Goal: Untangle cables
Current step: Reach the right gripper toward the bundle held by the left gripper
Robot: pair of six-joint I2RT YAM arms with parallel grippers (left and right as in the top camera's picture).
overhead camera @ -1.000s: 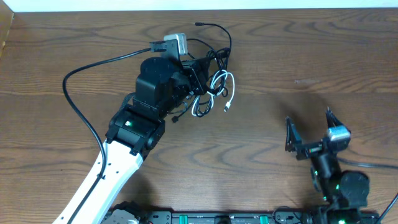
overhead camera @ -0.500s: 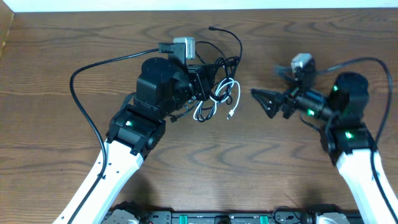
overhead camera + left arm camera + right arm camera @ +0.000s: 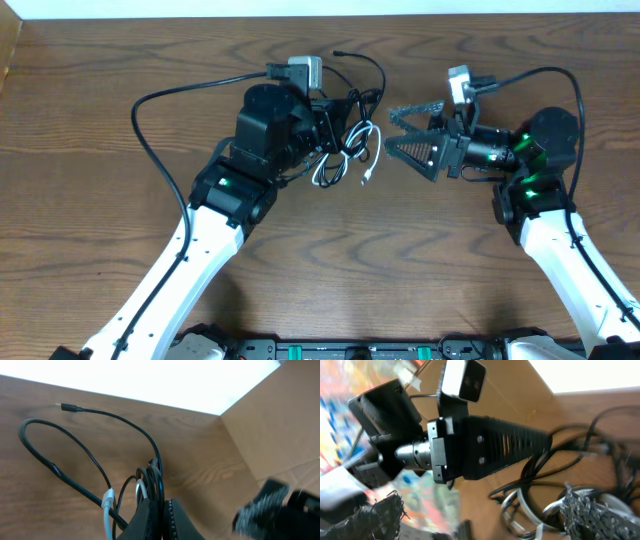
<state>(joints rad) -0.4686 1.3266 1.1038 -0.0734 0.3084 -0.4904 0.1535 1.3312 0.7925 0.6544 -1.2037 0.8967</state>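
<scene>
Left end effector (image 3: pixel 330 124): clenched, its fingers (image 3: pixel 145 522) pressed together on a few strands of the black cables (image 3: pixel 156 477) at the far part of the cable tangle (image 3: pixel 348 135)
Right end effector (image 3: pixel 388 130): released, jaws spread wide with nothing between them
Key relation: the cable tangle lies just beside the right end effector's fingertips, on the robot's left of them; the tips point straight at it and are apart from it
White cable (image 3: pixel 360 150): coiled on the side of the tangle facing the right end effector, so it is the strand nearest the open jaws
Long axis: the bundle runs roughly from the far edge toward the robot, across the right end effector's line of approach; one black lead arcs away to a loose plug (image 3: pixel 70 408)
Nearer arm: the left already holds the tangle; the right is free and near
Left arm pose: stretched forward and inward over the tabletop (image 3: pixel 520 290)
Right arm pose: forearm rising from the near edge, wrist turned toward the robot's left
Likely call: the right closes on a white loop while the left anchors
</scene>
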